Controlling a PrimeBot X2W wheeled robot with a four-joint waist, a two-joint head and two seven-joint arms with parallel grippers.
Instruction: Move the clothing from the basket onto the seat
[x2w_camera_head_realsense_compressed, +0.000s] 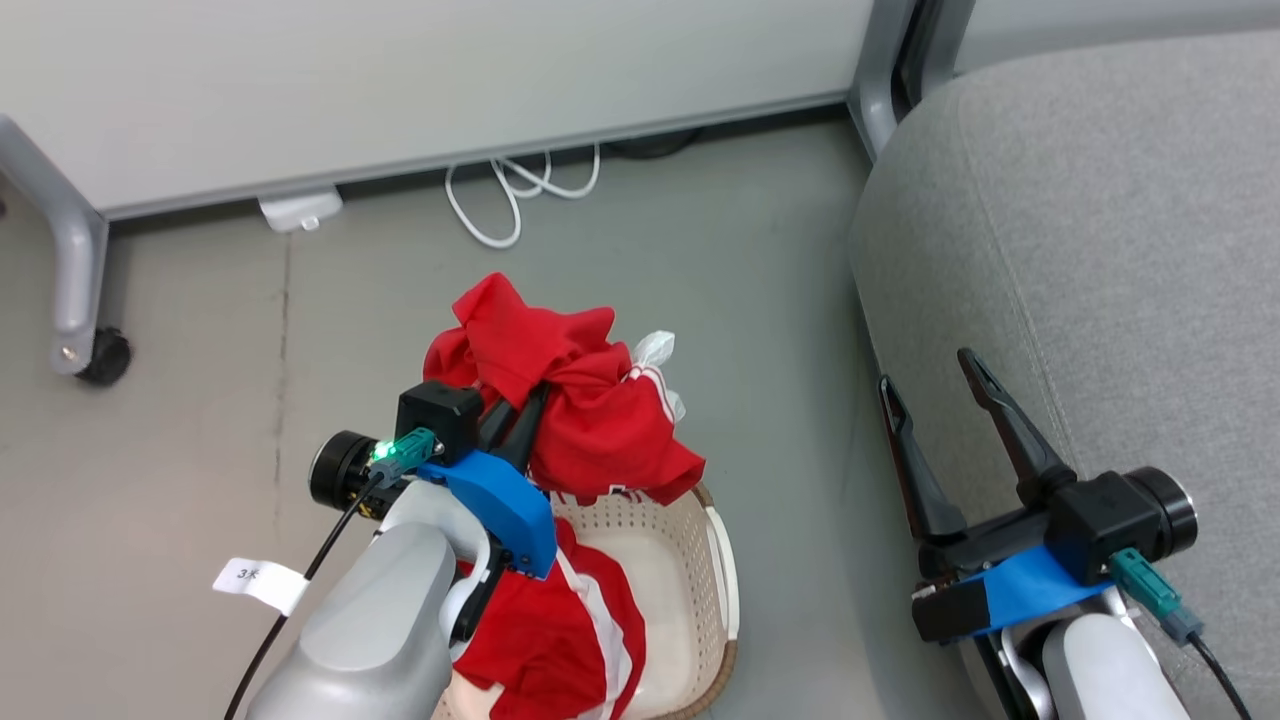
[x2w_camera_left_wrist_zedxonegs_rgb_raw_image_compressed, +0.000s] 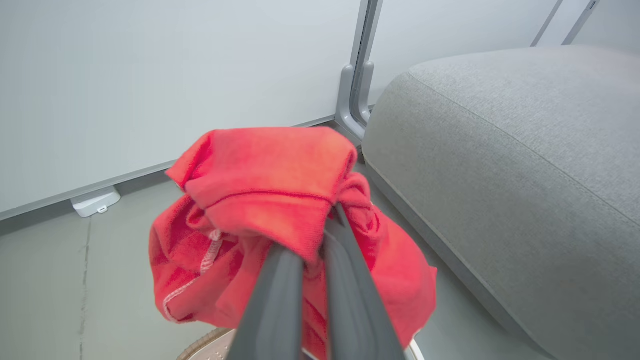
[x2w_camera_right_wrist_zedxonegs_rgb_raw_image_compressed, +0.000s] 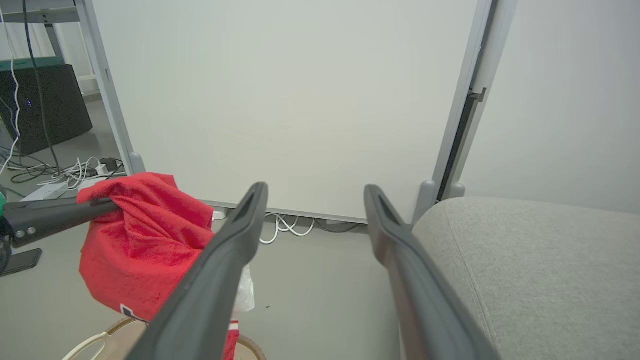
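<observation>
left gripper (x2w_camera_head_realsense_compressed: 522, 415) clamped on red clothing (x2w_camera_head_realsense_compressed: 590, 420), which is bunched around its fingertips. basket (x2w_camera_head_realsense_compressed: 718, 570) directly below it, second red garment (x2w_camera_head_realsense_compressed: 545, 630) inside. right gripper (x2w_camera_head_realsense_compressed: 925, 375) fingers spread, empty; seat (x2w_camera_head_realsense_compressed: 1100, 250) just to its right.

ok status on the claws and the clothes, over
left claw shut on red garment, held above basket. right claw open, empty, beside seat. more red clothing in basket. white cable back by wall.
</observation>
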